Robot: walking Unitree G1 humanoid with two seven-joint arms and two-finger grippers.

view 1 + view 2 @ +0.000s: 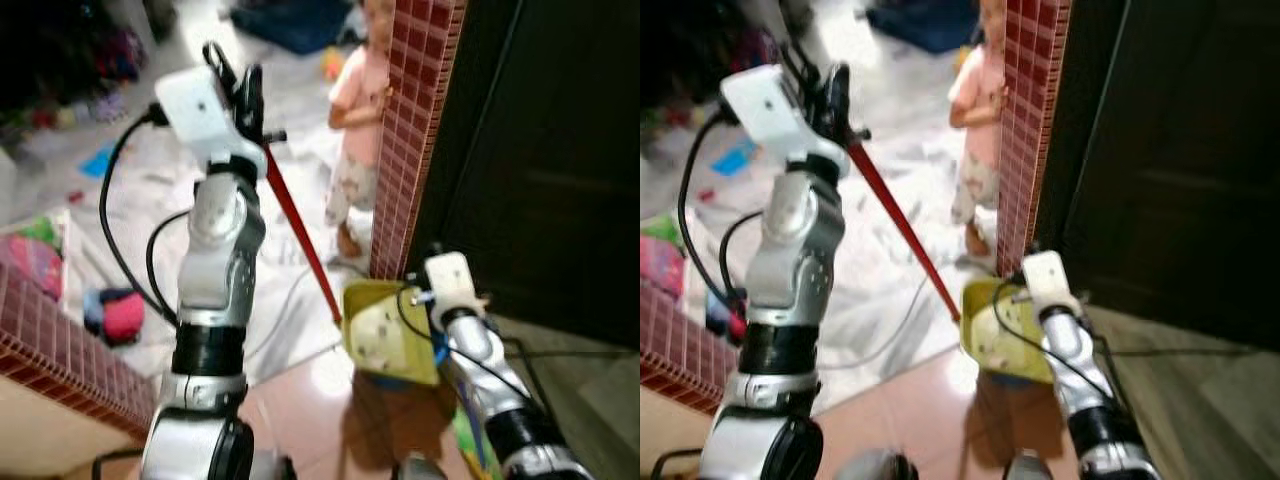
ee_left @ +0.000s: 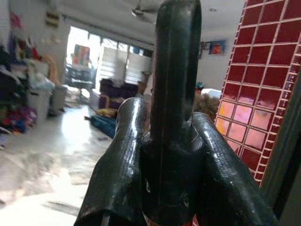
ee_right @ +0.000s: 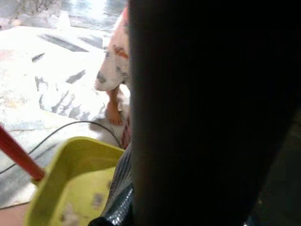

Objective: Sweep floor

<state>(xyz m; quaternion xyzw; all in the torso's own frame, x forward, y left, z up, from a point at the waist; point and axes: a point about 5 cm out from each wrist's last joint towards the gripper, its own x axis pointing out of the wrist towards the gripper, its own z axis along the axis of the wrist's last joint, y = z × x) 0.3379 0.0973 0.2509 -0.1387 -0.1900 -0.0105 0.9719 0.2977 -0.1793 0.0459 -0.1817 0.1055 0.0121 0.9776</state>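
- The left tool (image 1: 240, 85) is raised high before the robot, its two black fingers (image 2: 127, 160) clenched around the dark top end of the dustpan's handle (image 1: 300, 235).
- The red handle slants down from that grip toward the floor and meets the back edge of the yellow dustpan (image 1: 390, 330).
- The right tool (image 3: 117, 188) is low at the dustpan's side; its fingers are hidden against the pan, so I cannot tell whether they grip it.
- The dustpan tilts with its hollow facing the camera; its inside shows pale smudges and specks, and nothing larger can be made out in it.
- A red-tiled pillar (image 1: 415, 130) stands just behind the dustpan, with a dark doorway (image 1: 540, 160) to its right.
- A person (image 1: 355, 130) in a pink top stands barefoot beside the pillar on the pale floor (image 1: 300, 190).
- A low red-tiled wall (image 1: 60, 350) runs at the left; toys and cloth lie scattered beyond it.
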